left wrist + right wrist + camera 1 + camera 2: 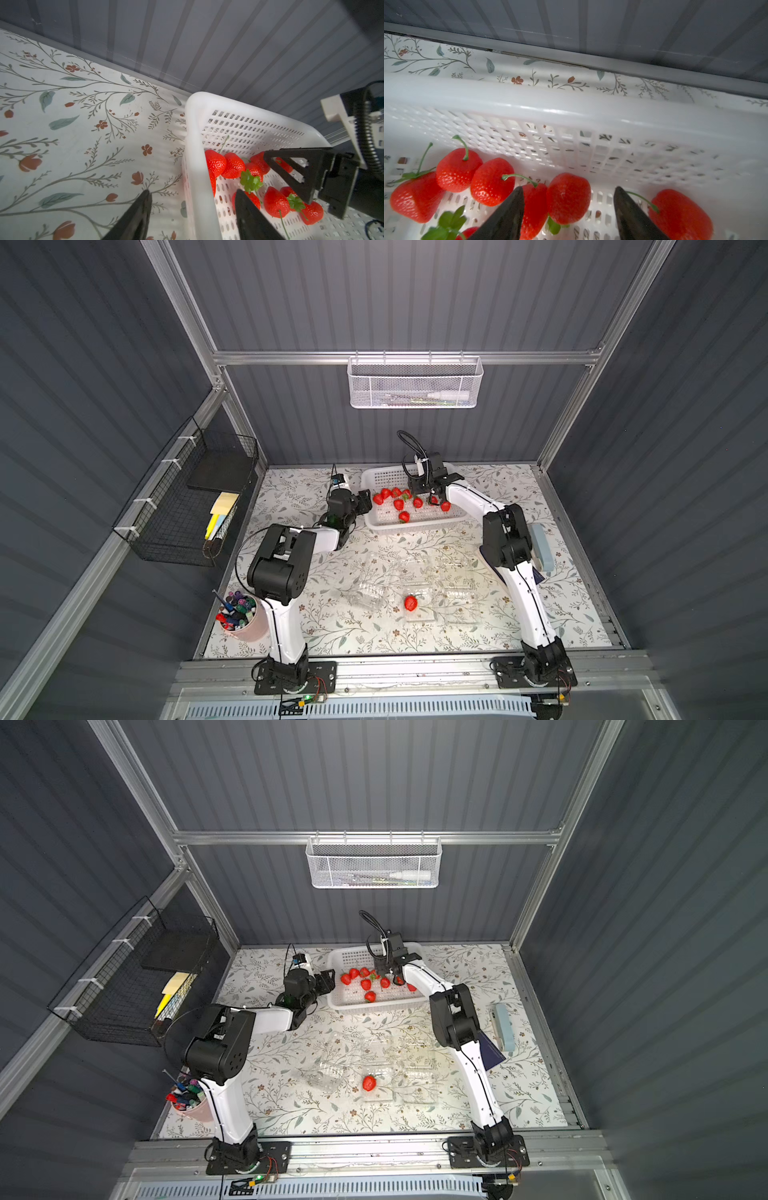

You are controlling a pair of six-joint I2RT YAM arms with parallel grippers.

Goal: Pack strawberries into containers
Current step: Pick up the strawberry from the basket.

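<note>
Strawberries (398, 504) in basket (386, 477) at back, containers (368, 597) in front, one berry (410, 603) in the middle container (422, 616)

Rear wall (407, 298), left wall (83, 385) and right wall (685, 427): dark grey ribbed panels, joined by an aluminium frame (291, 357). A white mesh basket (365, 383) hangs from the rear crossbar, as seen in both top views. A black wire basket (162, 514) is fixed to the left rail with white ties. The surface (374, 639) carries a pale floral covering of grey-green leaves and red-brown flowers. It is brightly lit at centre and dimmer toward the walls. An aluminium rail (415, 672) borders the front edge.
</note>
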